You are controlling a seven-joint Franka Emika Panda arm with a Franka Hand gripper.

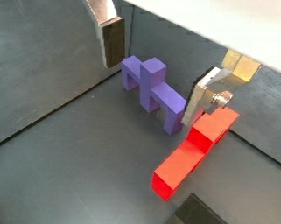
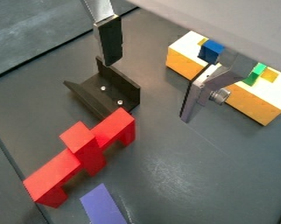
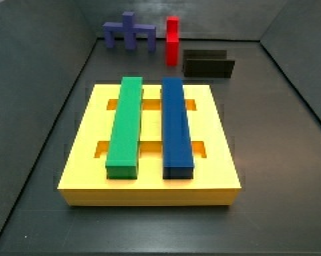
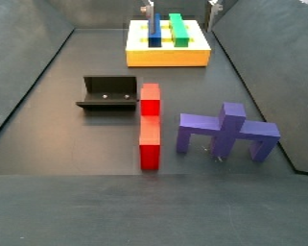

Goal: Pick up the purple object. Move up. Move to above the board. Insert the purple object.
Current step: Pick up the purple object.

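The purple object (image 1: 154, 92) is a branched block with several arms. It stands on the dark floor, next to a long red piece (image 1: 195, 149). It also shows in both side views (image 3: 129, 30) (image 4: 226, 133). My gripper (image 1: 158, 70) is open and empty, held well above the floor. In that wrist view the purple object lies between my two fingers (image 1: 111, 39), untouched. The yellow board (image 3: 89, 150) holds a green bar (image 3: 125, 125) and a blue bar (image 3: 176, 125) in its slots. It also shows in a wrist view (image 2: 242, 96). The gripper (image 2: 154, 66) hardly shows in the side views.
The fixture (image 2: 101, 87) stands beside the red piece (image 2: 84, 157), between the purple object and the board; it also shows in both side views (image 3: 207, 63) (image 4: 107, 93). Dark walls ring the floor.
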